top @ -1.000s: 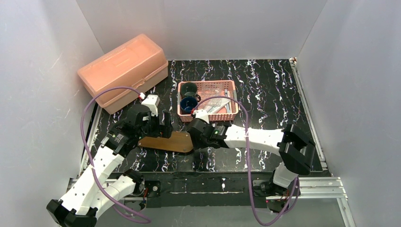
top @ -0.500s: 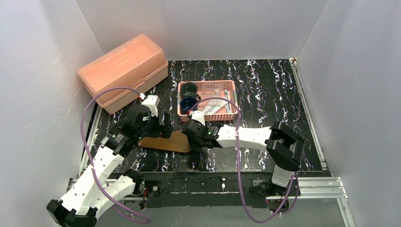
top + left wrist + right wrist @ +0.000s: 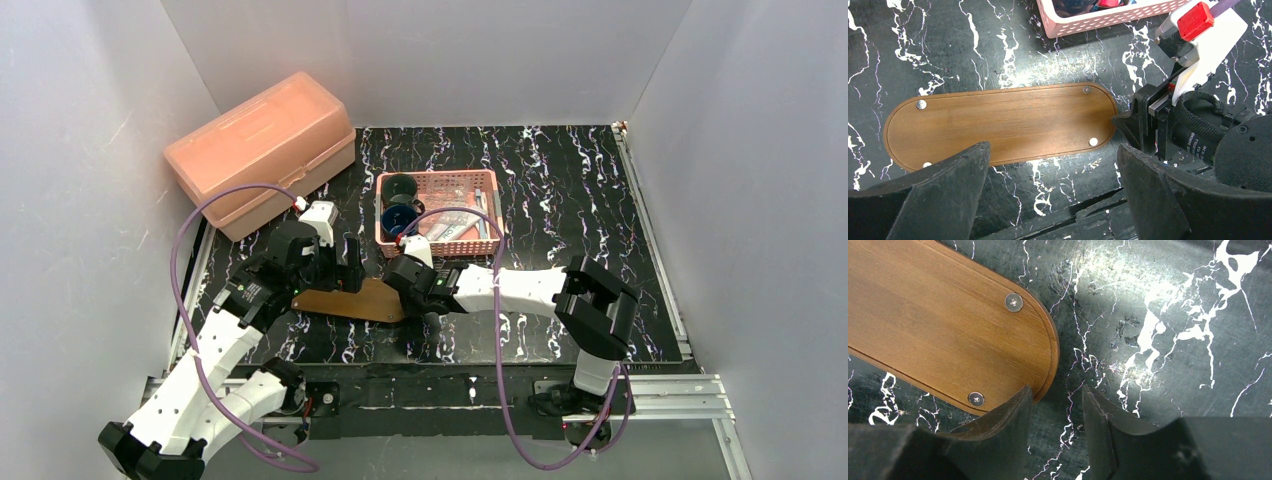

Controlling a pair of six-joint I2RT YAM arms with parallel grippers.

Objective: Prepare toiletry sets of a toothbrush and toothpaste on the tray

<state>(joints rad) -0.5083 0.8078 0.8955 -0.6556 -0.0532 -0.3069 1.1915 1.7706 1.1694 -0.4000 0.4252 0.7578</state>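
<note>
The brown wooden tray (image 3: 352,299) lies flat on the black marbled table, a metal stud at each corner, with nothing on it. My left gripper (image 3: 1053,190) hangs wide open over the tray's (image 3: 998,125) near long edge. My right gripper (image 3: 1055,415) sits low at the rounded right end of the tray (image 3: 938,325). Its jaws are partly open with only bare table between them, and the left finger (image 3: 1003,425) overlaps the tray's rim. Thin pale sticks (image 3: 485,216), probably toothbrushes, lie in the pink basket; toothpaste is too small to make out.
The pink lattice basket (image 3: 441,183) stands just behind the tray, with two dark cups (image 3: 399,205) in its left half. A closed orange plastic box (image 3: 262,150) sits at the back left. White walls enclose the table.
My right gripper has slid left to the tray's right end and its jaws have narrowed. The left arm and the tray have not moved.
</note>
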